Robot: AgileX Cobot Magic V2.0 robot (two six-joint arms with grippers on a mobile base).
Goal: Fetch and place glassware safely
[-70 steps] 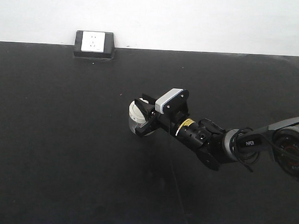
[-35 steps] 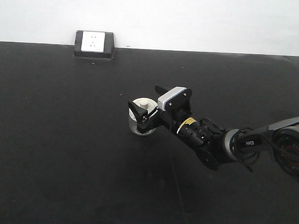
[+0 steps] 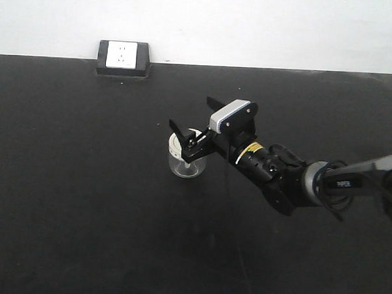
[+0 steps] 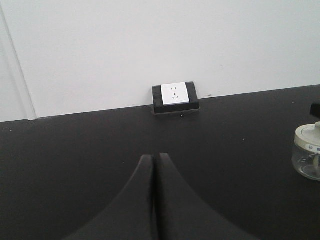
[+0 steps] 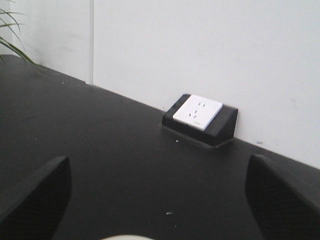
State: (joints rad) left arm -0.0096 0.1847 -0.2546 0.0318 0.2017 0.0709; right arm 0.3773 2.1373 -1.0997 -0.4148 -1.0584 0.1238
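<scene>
The glass jar (image 3: 184, 162) with its cream-white lid stands upright on the black table (image 3: 83, 200), left of centre. My right gripper (image 3: 192, 114) is open wide, just above and behind the jar, and touches nothing. In the right wrist view its two fingers (image 5: 35, 200) stand far apart and a sliver of the lid (image 5: 127, 237) shows at the bottom edge. My left gripper (image 4: 154, 157) is shut and empty, low over the table. The jar (image 4: 308, 152) shows at the right edge of the left wrist view.
A black box with a white wall socket (image 3: 124, 58) sits at the table's back edge against the white wall; it also shows in the left wrist view (image 4: 175, 96) and the right wrist view (image 5: 202, 117). Plant leaves (image 5: 12, 35) reach in at the far left.
My right gripper held the jar tilted, set it upright on the table, opened and let it go. The gripper has since lifted a little above the jar.
</scene>
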